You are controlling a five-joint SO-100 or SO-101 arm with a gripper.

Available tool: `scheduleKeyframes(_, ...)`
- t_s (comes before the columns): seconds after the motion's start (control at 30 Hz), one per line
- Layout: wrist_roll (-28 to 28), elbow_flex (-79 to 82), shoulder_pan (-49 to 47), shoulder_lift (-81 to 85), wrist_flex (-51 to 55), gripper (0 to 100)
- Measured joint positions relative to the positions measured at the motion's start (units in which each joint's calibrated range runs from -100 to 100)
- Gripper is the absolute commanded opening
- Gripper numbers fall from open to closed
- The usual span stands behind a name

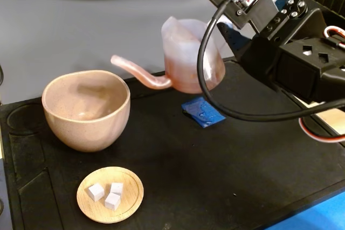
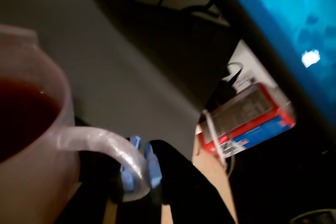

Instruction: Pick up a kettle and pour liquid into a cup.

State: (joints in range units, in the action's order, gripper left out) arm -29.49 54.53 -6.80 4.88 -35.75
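- In the wrist view the pincer is clenched on the loop handle of the kettle; its blue-padded fingertips press the handle from both sides.
- In the same view the liquid shows dark red inside the open top of the kettle, so the kettle is not empty.
- In the fixed view the kettle seems to be lifted clear of the black mat, near the far edge of the mat, and it looks tilted a little, the long spout reaching toward the left.
- The tip of the spout is close to the far right part of the cup's rim but seems not yet over the opening; I cannot tell the exact gap.
- The cup stands upright by the left edge of the mat, and I see no liquid in it.
- A blue wrapper lies on the mat below the kettle, and a wooden saucer with white cubes sits at the near edge, in front of the cup.
- My judgement: the pick-up is done and the carrying toward the cup is in hand; the pouring is not begun.
- The next move calls for bringing the spout tip over the cup, then tilting the kettle slowly so that the stream falls inside.
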Motion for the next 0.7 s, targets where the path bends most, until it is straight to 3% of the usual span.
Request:
scheduleKeyframes(0.37, 8.3, -4.9, -2.3, -1.7, 0.0, 1)
scheduleKeyframes(0.47, 8.9, -13.0, -5.0, -8.6, 0.0, 1)
scheduleKeyframes(0.7, 8.9, -13.6, -3.6, -9.5, 0.0, 1)
